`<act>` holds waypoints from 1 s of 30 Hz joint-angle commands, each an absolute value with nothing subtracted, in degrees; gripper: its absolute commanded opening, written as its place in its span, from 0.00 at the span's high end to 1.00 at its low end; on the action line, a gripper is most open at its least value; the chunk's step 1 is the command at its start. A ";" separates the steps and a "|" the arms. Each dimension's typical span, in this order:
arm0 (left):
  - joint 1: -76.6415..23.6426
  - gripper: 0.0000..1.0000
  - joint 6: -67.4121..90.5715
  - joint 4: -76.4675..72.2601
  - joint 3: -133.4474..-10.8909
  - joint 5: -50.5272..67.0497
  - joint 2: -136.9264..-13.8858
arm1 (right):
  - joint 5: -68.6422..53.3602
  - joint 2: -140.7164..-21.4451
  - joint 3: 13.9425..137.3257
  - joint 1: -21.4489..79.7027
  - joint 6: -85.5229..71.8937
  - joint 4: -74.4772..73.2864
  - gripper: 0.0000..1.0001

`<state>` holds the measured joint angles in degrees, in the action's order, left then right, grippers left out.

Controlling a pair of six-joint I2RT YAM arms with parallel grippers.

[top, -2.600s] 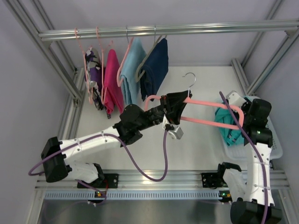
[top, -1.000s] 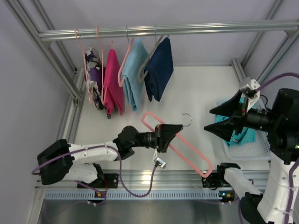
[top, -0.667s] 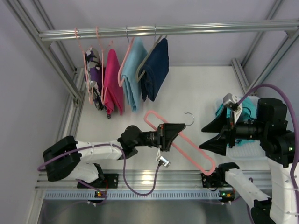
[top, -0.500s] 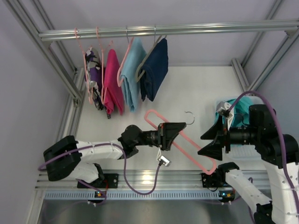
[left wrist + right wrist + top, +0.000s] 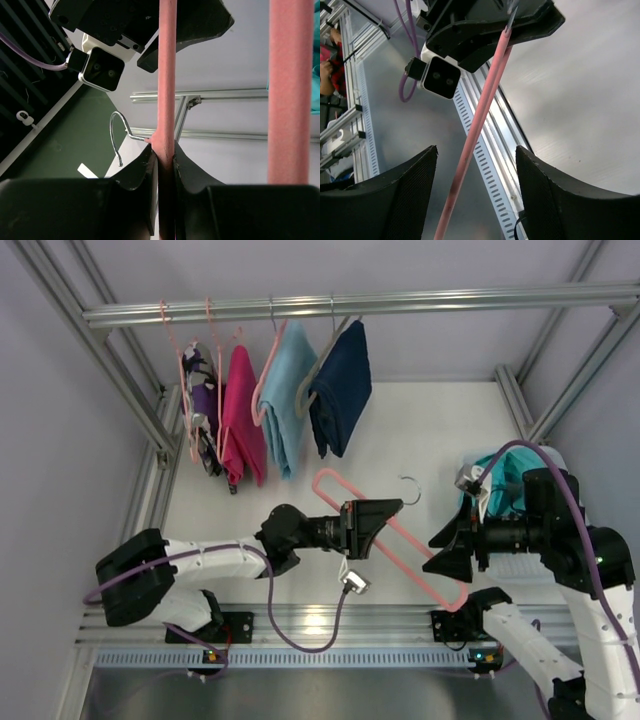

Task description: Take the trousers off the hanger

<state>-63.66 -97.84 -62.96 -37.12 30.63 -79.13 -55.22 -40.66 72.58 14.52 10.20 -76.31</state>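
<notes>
Left end effector (image 5: 162,165) clamping the hanger (image 5: 167,75), right end effector (image 5: 476,150) gaping, I'm seeing the half-hidden trousers (image 5: 510,468) overhead and in the left wrist view.

Two robot arms (image 5: 200,560) (image 5: 597,585), four garments (image 5: 203,405) (image 5: 240,415) (image 5: 290,400) (image 5: 338,390) on one rail (image 5: 350,305), one bare hanger (image 5: 402,541), one teal trousers (image 5: 505,472)

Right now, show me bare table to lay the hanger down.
Bare table between the navy garment and the trousers. A narrower strip below the hanging clothes, left of the left arm. Crowded: front centre, around the hanger, left end effector and right end effector.
</notes>
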 commanded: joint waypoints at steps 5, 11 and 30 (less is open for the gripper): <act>-63.81 1.00 -100.89 -64.25 -41.22 31.64 -80.16 | -56.08 -41.39 71.28 17.40 10.02 -84.46 0.40; -63.72 1.00 -101.51 -64.07 -42.27 31.29 -81.38 | -53.80 -41.84 71.28 18.10 9.05 -83.67 0.58; -63.81 0.21 -102.92 -50.75 -42.10 30.59 -77.09 | -38.93 -43.24 82.35 17.67 5.45 -79.37 1.00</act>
